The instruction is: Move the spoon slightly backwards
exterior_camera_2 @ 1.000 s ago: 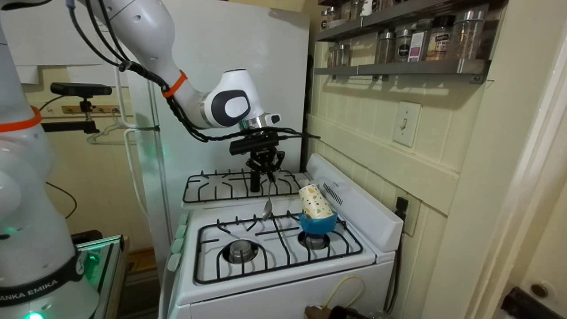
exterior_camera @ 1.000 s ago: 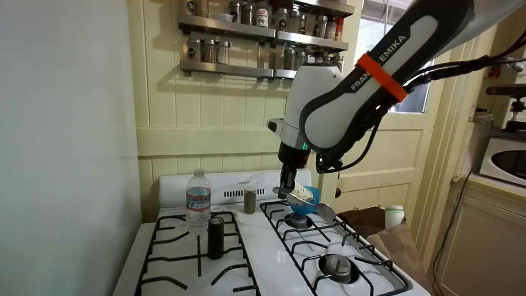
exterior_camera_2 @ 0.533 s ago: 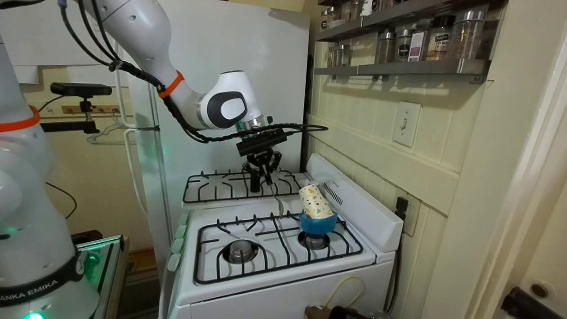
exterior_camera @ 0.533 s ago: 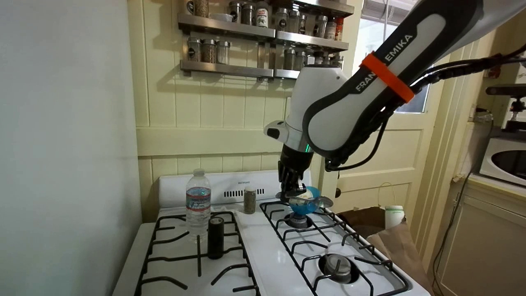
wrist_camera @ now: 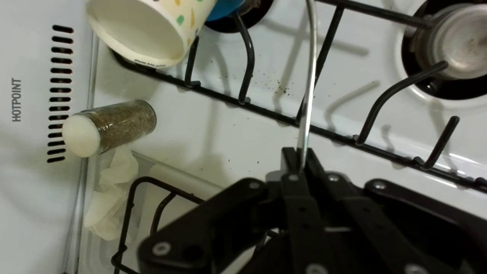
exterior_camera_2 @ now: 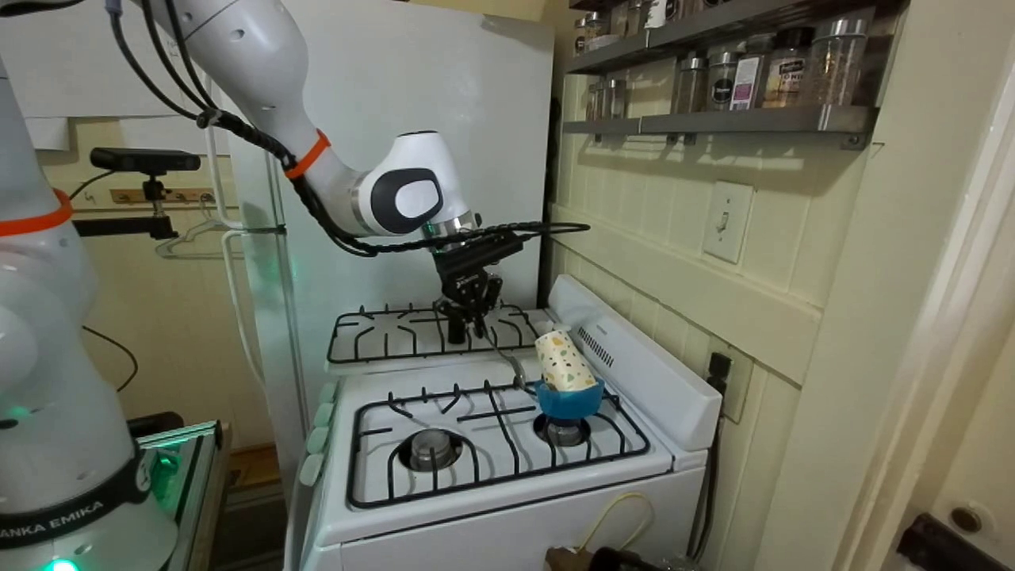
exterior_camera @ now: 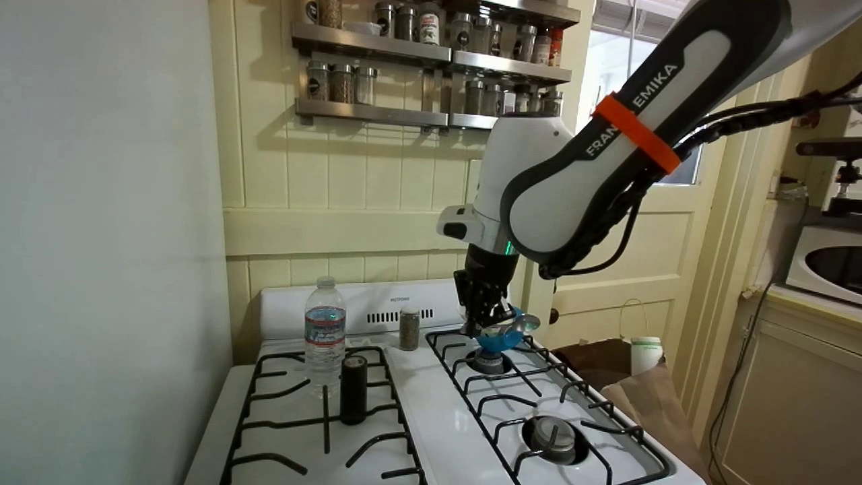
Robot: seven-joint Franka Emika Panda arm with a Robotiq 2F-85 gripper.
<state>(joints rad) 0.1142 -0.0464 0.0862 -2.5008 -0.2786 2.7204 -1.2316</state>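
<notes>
The spoon is a silver metal one; its handle crosses the upper middle of the wrist view [wrist_camera: 311, 68]. Its bowl end shows in an exterior view [exterior_camera: 527, 324], in front of the blue bowl. It also shows in an exterior view as the spoon [exterior_camera_2: 511, 361], slanting down beside that bowl; I cannot tell whether they touch. My gripper [wrist_camera: 302, 156] is shut on the handle's end, above the stove's middle strip. The gripper also shows in both exterior views [exterior_camera: 473, 330] [exterior_camera_2: 480, 327]. The spoon's bowl end is out of the wrist view.
A blue bowl [exterior_camera_2: 569, 402] holding a speckled cup [exterior_camera_2: 564, 361] sits over the back burner. A spice jar [exterior_camera: 409, 329], water bottle [exterior_camera: 325, 337] and black cylinder [exterior_camera: 353, 391] stand on the stove. Raised black grates [exterior_camera: 478, 411] lie below; the back panel [exterior_camera_2: 634, 365] rises behind.
My gripper has turned and come down a little. The spoon's bowl end has swung toward the back panel and is now nearer the blue bowl. The grip on the spoon has stayed.
</notes>
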